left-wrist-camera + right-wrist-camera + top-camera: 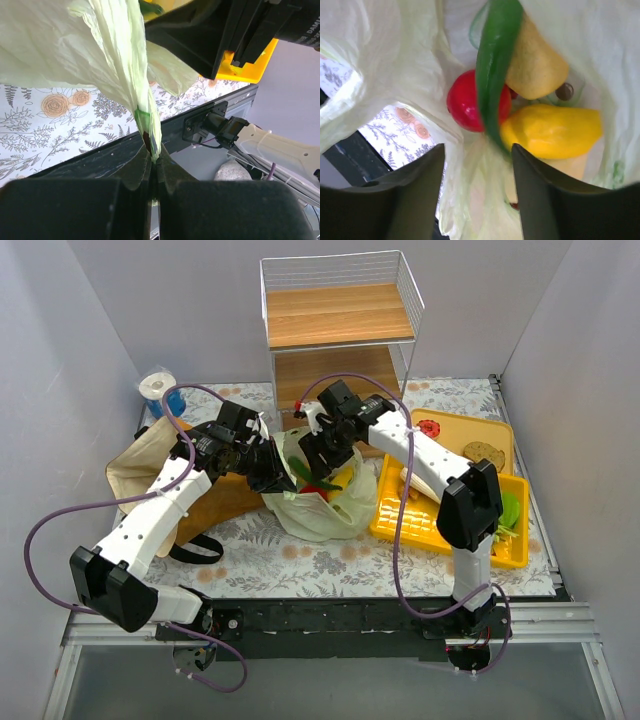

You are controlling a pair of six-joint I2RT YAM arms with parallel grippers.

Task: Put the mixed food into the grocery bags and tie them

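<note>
The pale-green plastic bag (322, 502) stands open at the table's middle. My left gripper (268, 473) is shut on the bag's left handle (146, 112), pinched thin between the jaws. My right gripper (322, 452) is open just above the bag's mouth, its fingers (415, 190) straddling crinkled plastic. Inside the bag lie a red tomato (465, 105), a long green pepper (492, 65), a yellow pepper (552, 132) and a tan-yellow piece (535, 62). The brown bag with cream lining (150, 465) lies open at the left, under my left arm.
A yellow tray (452, 508) with green leaves and other pieces sits at the right. A wire and wood shelf (340, 330) stands at the back. A blue and white roll (160, 390) is at the back left. Grey walls close in both sides.
</note>
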